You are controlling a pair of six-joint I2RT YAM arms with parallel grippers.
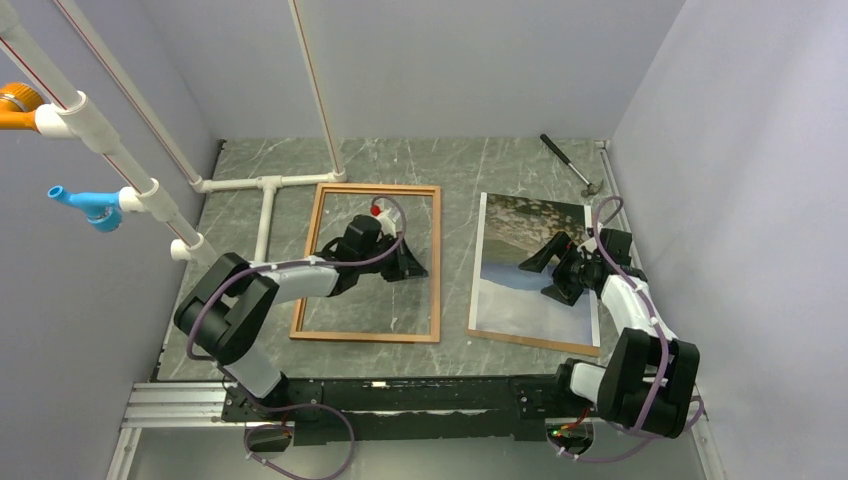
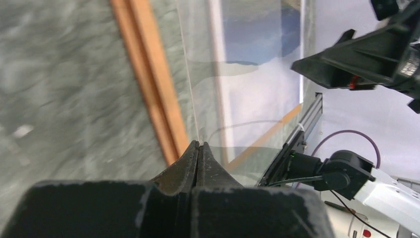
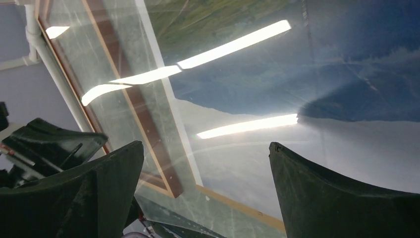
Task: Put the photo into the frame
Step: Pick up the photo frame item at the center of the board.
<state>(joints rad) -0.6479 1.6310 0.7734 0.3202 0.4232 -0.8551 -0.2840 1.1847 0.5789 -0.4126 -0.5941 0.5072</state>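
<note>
The reddish-brown frame (image 1: pixel 312 262) lies flat at the table's centre-left. Inside it my left gripper (image 1: pixel 413 266) is shut on the edge of a clear pane (image 2: pixel 208 74), which rises tilted from my fingertips (image 2: pixel 198 145) beside the frame's rail (image 2: pixel 153 89). To the right, the photo (image 1: pixel 520 235) lies face up on a brown backing panel (image 1: pixel 535 342). My right gripper (image 1: pixel 546 277) hovers open over the photo's pale sky, with nothing between its fingers (image 3: pixel 307 188). In the right wrist view the pane (image 3: pixel 148 99) reflects ceiling lights, the photo (image 3: pixel 346 59) lies beyond it, and my right gripper (image 3: pixel 205 168) stays open.
A hammer (image 1: pixel 570 165) lies at the back right near the wall. White pipes (image 1: pixel 265 185) run along the table's left and up the back, with blue (image 1: pixel 85 205) and orange (image 1: pixel 20 105) fittings. Grey walls close in both sides. An aluminium rail (image 1: pixel 180 405) edges the near side.
</note>
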